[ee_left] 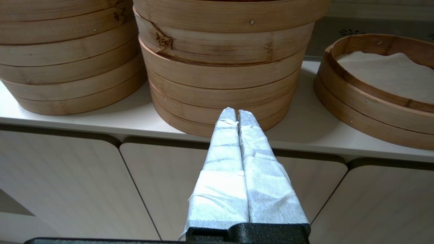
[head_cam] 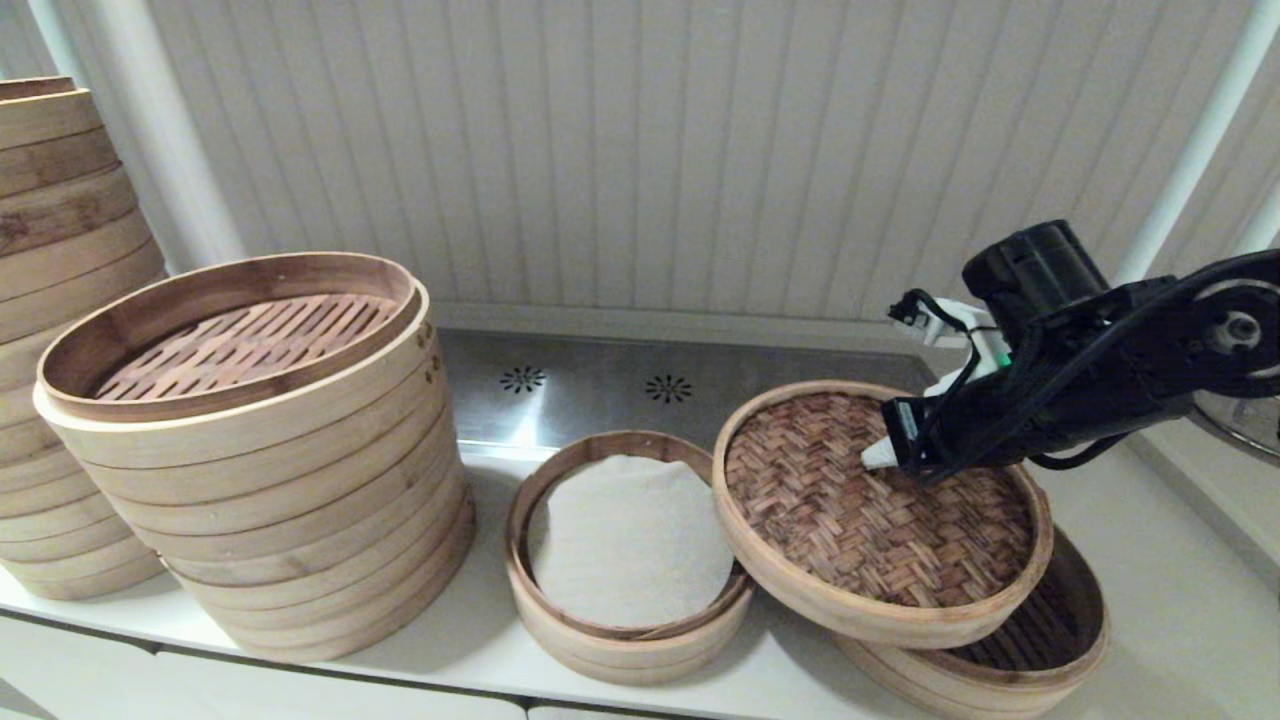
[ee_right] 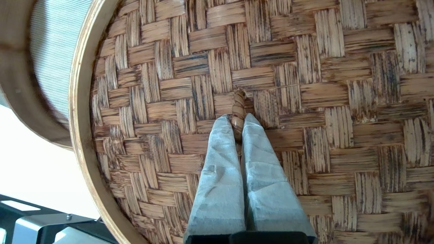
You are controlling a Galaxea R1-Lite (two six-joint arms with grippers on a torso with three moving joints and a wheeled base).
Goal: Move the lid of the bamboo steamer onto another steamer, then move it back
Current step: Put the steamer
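The bamboo steamer lid [head_cam: 870, 520], pale rim and brown woven top, hangs tilted between two baskets. Its left edge overlaps the rim of the small cloth-lined steamer [head_cam: 625, 555]. Its right part is over the wide slatted-bottom basket [head_cam: 1040, 640]. My right gripper [head_cam: 872, 455] is shut on the small wrapped handle loop [ee_right: 238, 108] at the middle of the lid [ee_right: 305, 101]. The left gripper [ee_left: 236, 115] is shut with nothing in it, low before the counter's front edge, facing the big stack; the small steamer [ee_left: 379, 88] shows to one side.
A tall stack of wide baskets [head_cam: 260, 450] stands left of the small steamer, and another stack [head_cam: 60, 340] at the far left. A steel panel [head_cam: 600, 385] lies behind, against a ribbed wall. Cabinet doors [ee_left: 67, 189] sit below the counter edge.
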